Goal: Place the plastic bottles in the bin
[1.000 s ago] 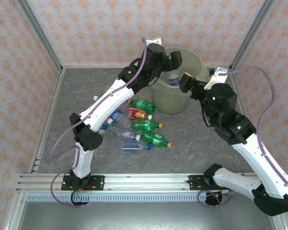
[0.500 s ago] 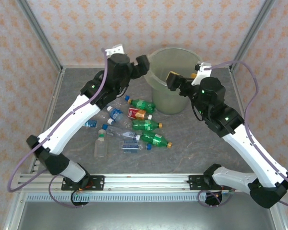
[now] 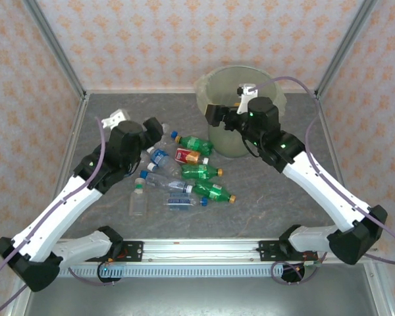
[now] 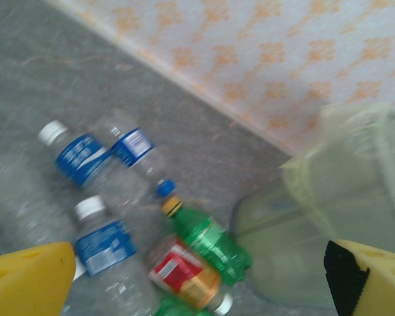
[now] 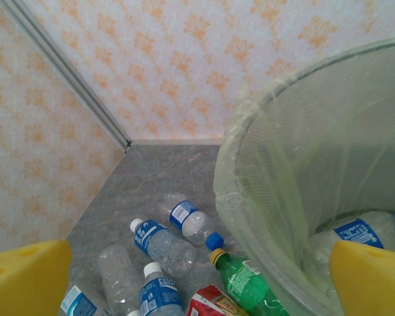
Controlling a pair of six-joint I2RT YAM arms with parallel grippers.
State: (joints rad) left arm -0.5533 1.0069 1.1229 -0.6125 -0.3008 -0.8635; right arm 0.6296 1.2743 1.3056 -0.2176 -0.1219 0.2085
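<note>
Plastic bottles (image 3: pixel 184 172) lie loose on the grey table (image 3: pixel 283 191) in the view from above, clustered between my two arms and just in front of the bin (image 3: pixel 232 141), which stands at the back near the wall. Among them I pick out a green bottle (image 3: pixel 196 143) nearest the bin, a red-labelled bottle (image 3: pixel 186 156) just beside it, and a white-capped clear bottle (image 3: pixel 138 201) off to the near left. My left gripper (image 3: pixel 157 130) hangs over the far left edge of the cluster. My right gripper (image 3: pixel 212 116) is in front of the bin's left side, up by the rim; I cannot tell whether it touches.

Through my left wrist camera, my yellow fingers (image 4: pixel 26 280) sit at the two bottom corners, spread as wide as the frame, with nothing gripped. Below them lie three clear blue-labelled bottles (image 4: pixel 85 158). A green one with an orange cap rests against the red-labelled one. The pale green bin stands just to their right.

Through my right wrist camera, my fingers (image 5: pixel 372 280) are also far apart at the bottom corners and hold nothing. The bin's rim is close on the right, with its clear liner (image 5: pixel 227 178) folded over it, and a blue-labelled bottle in the bin (image 5: pixel 359 230) shows through the opening. More plastic bottles lie on the table to the left of the bin's wall, the green one just beside it.
</note>
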